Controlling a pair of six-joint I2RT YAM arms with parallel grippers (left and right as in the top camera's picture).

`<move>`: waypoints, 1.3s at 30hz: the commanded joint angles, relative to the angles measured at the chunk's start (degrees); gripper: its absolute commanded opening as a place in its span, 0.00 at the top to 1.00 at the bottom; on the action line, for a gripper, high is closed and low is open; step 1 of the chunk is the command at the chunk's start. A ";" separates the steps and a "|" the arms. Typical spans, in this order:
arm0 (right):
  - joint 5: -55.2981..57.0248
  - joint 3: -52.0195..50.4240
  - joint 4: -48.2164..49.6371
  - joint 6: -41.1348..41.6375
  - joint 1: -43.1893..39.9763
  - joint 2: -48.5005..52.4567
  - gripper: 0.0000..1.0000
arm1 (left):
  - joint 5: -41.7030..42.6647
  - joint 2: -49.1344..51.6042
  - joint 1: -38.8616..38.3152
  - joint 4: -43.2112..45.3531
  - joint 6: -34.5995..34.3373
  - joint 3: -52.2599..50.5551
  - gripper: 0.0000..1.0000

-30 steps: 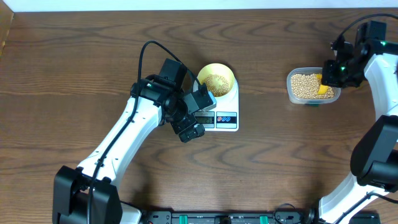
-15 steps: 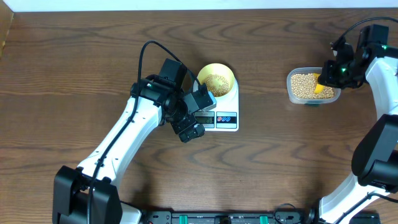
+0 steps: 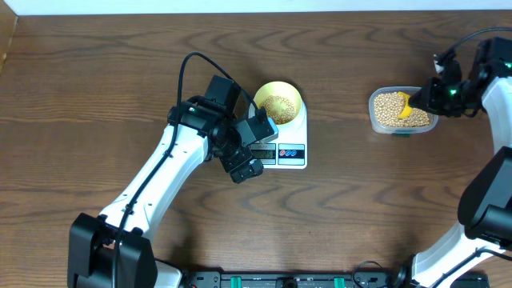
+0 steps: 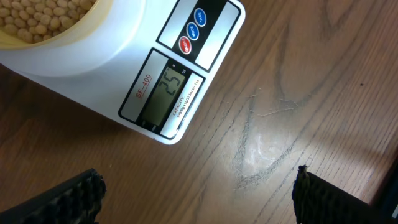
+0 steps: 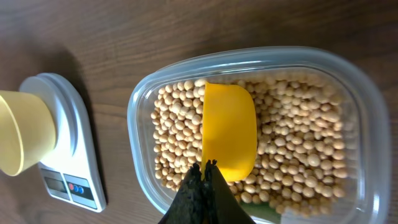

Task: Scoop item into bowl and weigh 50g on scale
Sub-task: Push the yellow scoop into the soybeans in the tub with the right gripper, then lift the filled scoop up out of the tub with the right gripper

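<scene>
At 3 o'clock of table: right gripper [image 5: 204,167], jaws clamped on scoop [image 5: 229,130] handle, scoop over beans [image 5: 292,143] in tub [image 5: 367,124]. Near centre: bowl [image 3: 278,90], part-filled with beans, on scale [image 3: 292,152], display showing 25. At 9 o'clock edge of scale: left gripper [image 3: 254,149], jaws wide apart, empty.

Setting: a robotics test bench, not a household kitchen. Two white robot arms, the left arm [image 3: 152,190] and the right arm [image 3: 500,112], rise from the near edge of a dark wood-grain table [image 3: 96,96], where a black mounting rail [image 3: 288,281] carries green fittings. A black cable [image 3: 186,68] loops overhead. A kitchen scale [image 3: 293,152] and a plastic tub [image 3: 382,126] serve as props.
</scene>
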 commanded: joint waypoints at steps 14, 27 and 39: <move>-16.33 -1.81 -0.76 -1.99 -7.13 0.81 0.99 | 0.48 0.37 0.20 -0.13 0.37 -0.13 0.02; -24.30 -1.81 -1.99 -3.26 -12.76 0.81 0.99 | 0.48 0.37 0.20 -0.13 0.37 -0.13 0.02; -31.06 -1.81 -3.04 -5.81 -14.51 0.81 0.99 | 0.48 0.37 0.20 -0.13 0.39 -0.13 0.02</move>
